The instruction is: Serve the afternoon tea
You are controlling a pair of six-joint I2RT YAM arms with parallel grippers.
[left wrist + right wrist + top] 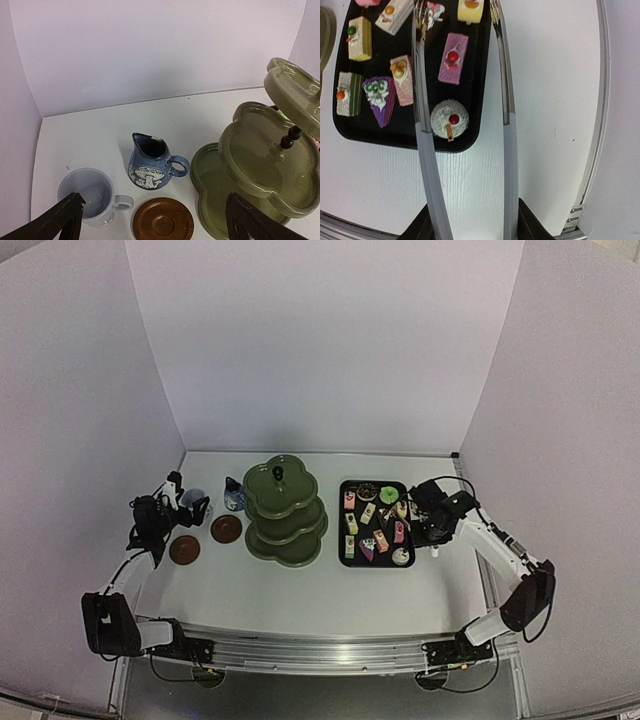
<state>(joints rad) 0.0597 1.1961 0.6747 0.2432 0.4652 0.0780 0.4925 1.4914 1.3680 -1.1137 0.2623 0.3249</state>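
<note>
Right gripper [472, 227] clamps metal tongs [422, 125], their tips above small cakes [452, 52] on the black tray [350, 127]. Left gripper [155, 200], jaws wide apart and holding nothing, hangs over the pale mug [92, 197], mushroom-painted blue pot [150, 162] and brown coaster [162, 220]. The green three-tier stand [260, 165] is beside them.

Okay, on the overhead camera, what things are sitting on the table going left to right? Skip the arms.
Brown coaster → second brown coaster → green three-tier stand → black tray of little cakes. The mug and the blue-and-white pot sit behind the coasters at about the same positions across, so they are left out.
</note>
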